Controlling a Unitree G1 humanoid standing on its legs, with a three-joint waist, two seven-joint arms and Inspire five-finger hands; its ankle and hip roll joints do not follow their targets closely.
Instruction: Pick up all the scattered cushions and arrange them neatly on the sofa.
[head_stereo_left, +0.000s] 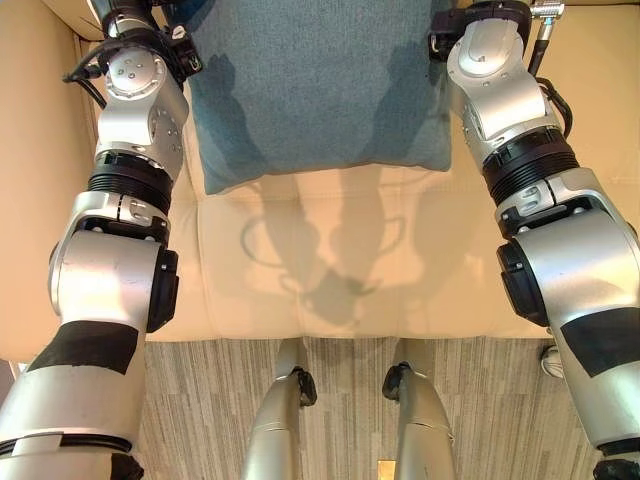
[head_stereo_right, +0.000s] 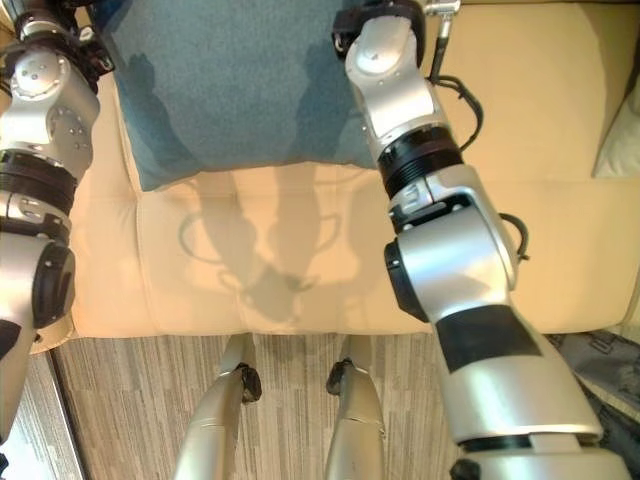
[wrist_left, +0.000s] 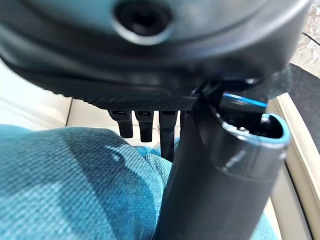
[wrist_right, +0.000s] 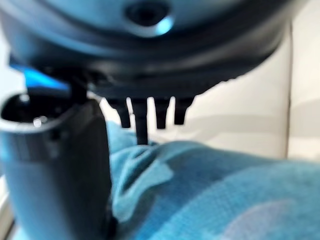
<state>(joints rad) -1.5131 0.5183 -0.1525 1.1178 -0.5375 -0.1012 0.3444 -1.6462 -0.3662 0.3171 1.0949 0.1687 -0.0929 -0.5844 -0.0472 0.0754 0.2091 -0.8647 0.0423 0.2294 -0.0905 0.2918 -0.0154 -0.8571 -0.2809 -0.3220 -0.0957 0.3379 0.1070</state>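
A teal-blue cushion lies on the cream sofa seat, its upper part leaning toward the backrest. My two arms reach to its left and right sides. In the left wrist view my left hand has its thumb laid on the cushion's front face, while the fingers dip behind its edge, opening to let go of the fabric. My right hand is letting go of the opposite side the same way, thumb on the cushion and fingers behind a bunched fold.
A pale cushion shows at the sofa's far right edge. Striped grey carpet runs along the sofa's front, with a dark patterned rug at the lower right. The sofa's left armrest stands close beside my left arm.
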